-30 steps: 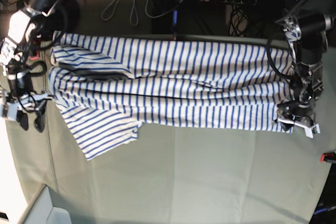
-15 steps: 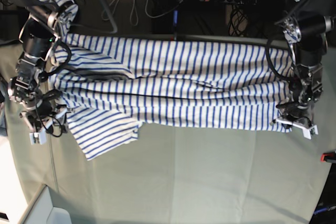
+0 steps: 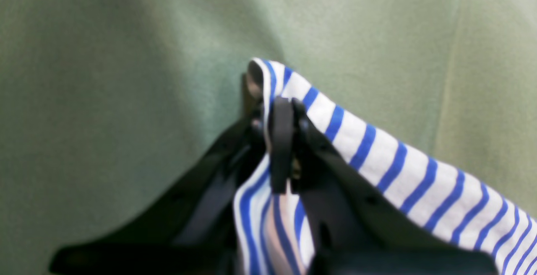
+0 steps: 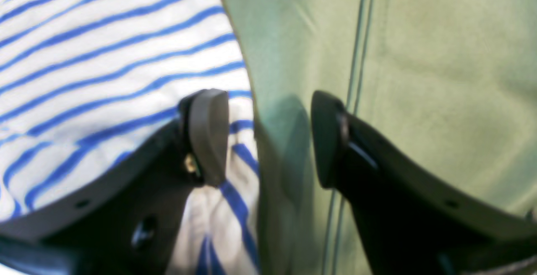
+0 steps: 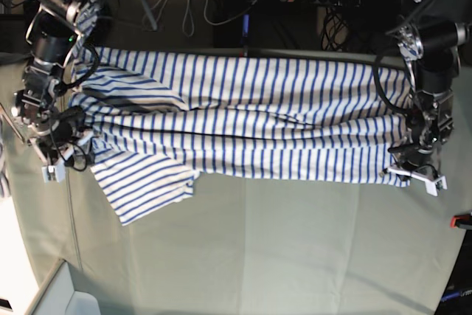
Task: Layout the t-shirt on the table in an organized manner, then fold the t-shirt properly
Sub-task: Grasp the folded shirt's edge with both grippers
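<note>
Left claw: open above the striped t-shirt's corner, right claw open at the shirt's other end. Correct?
Not quite. The left claw is shut on the t-shirt, pinching its corner, as the left wrist view shows. The right claw is indeed open at the shirt's other end, one finger over the fabric and one over the table.

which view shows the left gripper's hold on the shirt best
The left wrist view: the left gripper fills the frame, jaws shut on a corner of the shirt. In the base view that gripper is small at the shirt's edge, and the pinch itself is hard to make out. The right wrist view doesn't show it.
</note>
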`<state>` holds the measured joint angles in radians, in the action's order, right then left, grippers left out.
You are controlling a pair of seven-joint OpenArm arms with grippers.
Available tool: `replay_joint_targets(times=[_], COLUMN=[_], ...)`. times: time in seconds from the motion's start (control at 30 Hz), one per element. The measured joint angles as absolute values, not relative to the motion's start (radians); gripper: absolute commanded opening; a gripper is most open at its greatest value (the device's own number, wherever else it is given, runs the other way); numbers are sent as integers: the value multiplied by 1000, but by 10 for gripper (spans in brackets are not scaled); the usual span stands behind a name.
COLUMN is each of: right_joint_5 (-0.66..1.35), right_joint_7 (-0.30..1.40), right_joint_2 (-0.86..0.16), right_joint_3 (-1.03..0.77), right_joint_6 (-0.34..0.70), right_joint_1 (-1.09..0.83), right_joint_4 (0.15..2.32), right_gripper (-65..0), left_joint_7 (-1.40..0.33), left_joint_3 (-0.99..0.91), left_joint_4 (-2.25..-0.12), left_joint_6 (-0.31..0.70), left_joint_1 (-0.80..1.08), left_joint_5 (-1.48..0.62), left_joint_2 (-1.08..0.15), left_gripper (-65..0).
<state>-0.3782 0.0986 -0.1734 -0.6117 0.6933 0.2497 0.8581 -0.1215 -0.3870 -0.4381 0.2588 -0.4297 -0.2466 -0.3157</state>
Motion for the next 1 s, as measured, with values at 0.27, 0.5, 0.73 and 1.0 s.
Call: replay_joint_targets(times=[0.27, 0.5, 0.73, 1.0], right_joint_5=[-371, -371, -370, -371], right_joint_7=[102, 97, 93, 94], right_joint_2=[-171, -159, -144, -138], right_joint_3=[-612, -612, -612, -612], right_joint_6=[693, 692, 692, 693], right_joint_1=[243, 243, 243, 249], right_joint_4=[858, 857, 857, 857], right_gripper=[-331, -337, -465, -650], left_joint_7=[-119, -118, -118, -120], left_joint_3=[-387, -387, -387, -387], left_joint_4=[-438, -438, -438, -442], left_joint_6=[259, 258, 259, 259], left_joint_1=[-429, -429, -429, -428], left_joint_5=[-247, -247, -247, -248], left_joint_2=[-315, -313, -313, -314], left_gripper=[-649, -649, -649, -649])
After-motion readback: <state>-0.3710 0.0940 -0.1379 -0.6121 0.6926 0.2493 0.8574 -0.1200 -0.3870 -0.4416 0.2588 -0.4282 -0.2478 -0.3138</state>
